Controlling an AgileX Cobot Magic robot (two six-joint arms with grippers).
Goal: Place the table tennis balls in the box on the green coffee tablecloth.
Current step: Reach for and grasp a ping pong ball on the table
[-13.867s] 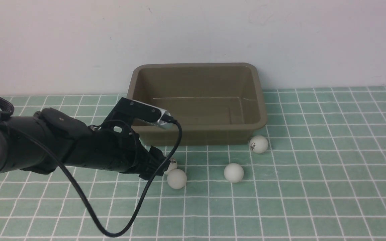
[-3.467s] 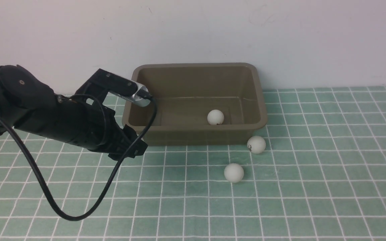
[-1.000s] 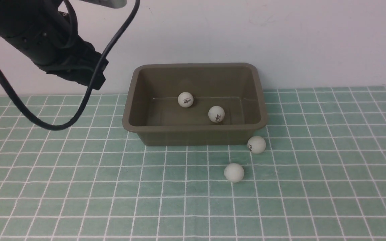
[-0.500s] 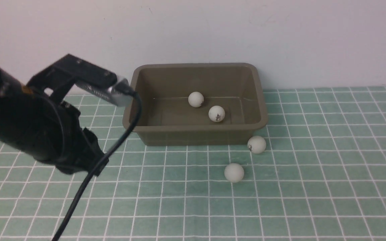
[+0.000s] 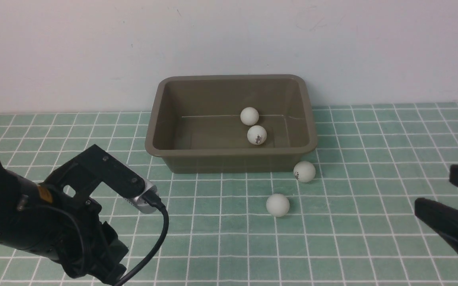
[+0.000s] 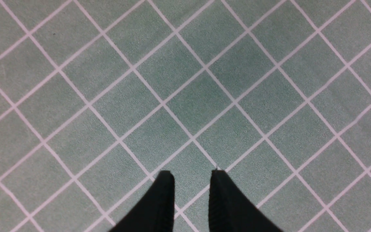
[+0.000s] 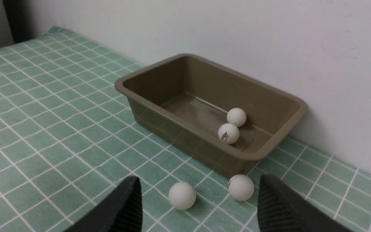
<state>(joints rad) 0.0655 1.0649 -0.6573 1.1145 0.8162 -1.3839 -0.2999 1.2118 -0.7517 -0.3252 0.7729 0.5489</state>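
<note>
The olive-brown box [image 5: 229, 161] stands on the green coffee tablecloth [image 5: 372, 139] against the wall. Two table tennis balls [image 5: 249, 116] [image 5: 257, 134] lie touching inside it. Two more rest on the cloth: one [image 5: 304, 171] by the box's front right corner, one [image 5: 277, 205] further forward. My left arm [image 5: 34, 222] is low at the front left. Its gripper [image 6: 192, 174] is slightly open and empty over bare cloth [image 6: 185, 96]. My right gripper [image 5: 433, 185] [image 7: 199, 179] is open and empty at the right edge, short of the loose balls [image 7: 182, 195] [image 7: 241, 187].
A white wall rises directly behind the box [image 7: 179, 138]. The left arm's black cable [image 5: 161, 234] loops down toward the front edge. The cloth [image 7: 43, 96] stretches wide on both sides of the box.
My left arm swung from high at the back left down to the front left. The later ball rolled right inside the box against the other. My right gripper came into view at the right.
</note>
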